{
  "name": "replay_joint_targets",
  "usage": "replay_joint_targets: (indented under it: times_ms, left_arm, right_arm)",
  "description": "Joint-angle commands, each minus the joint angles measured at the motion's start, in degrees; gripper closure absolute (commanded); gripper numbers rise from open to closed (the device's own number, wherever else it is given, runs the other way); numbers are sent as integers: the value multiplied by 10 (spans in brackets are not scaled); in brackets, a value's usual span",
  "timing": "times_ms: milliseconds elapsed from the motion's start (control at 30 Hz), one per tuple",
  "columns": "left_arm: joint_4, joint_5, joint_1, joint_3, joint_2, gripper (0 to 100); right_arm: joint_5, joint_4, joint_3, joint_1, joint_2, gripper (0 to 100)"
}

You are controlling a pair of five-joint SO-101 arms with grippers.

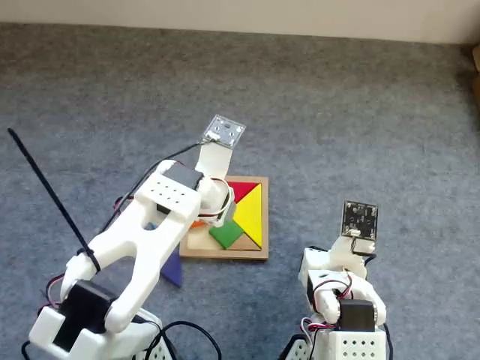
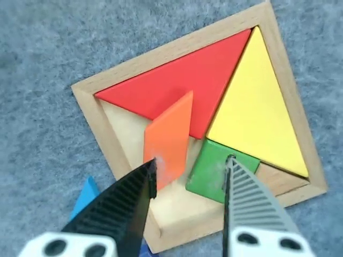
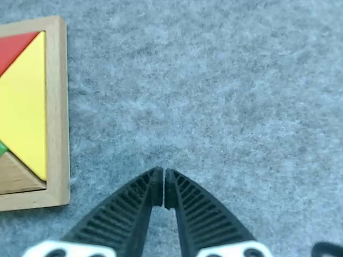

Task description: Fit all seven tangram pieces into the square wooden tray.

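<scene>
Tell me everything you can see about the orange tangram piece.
The orange piece is a flat parallelogram that looks like smooth painted wood, with a pale sheen at its near end. It is over the wooden tray but not seated flush: it looks tilted, its far end overlapping the red triangle and its near end above bare tray floor beside the green square. The black finger of the open left gripper meets it at the tip, while the grey finger stands apart.
</scene>
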Motion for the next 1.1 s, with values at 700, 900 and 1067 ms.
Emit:
replay_joint_targets:
  times_ms: [700, 900, 1067]
  left_arm:
    - [-40, -1, -56, -73, 145, 826]
    - [-35, -1, -54, -81, 150, 849]
    - [-35, 0, -58, -81, 150, 850]
  right_arm:
    - [-4, 3, 72, 6, -11, 974]
    - [-4, 3, 72, 6, -11, 974]
    - [-4, 3, 72, 6, -11, 974]
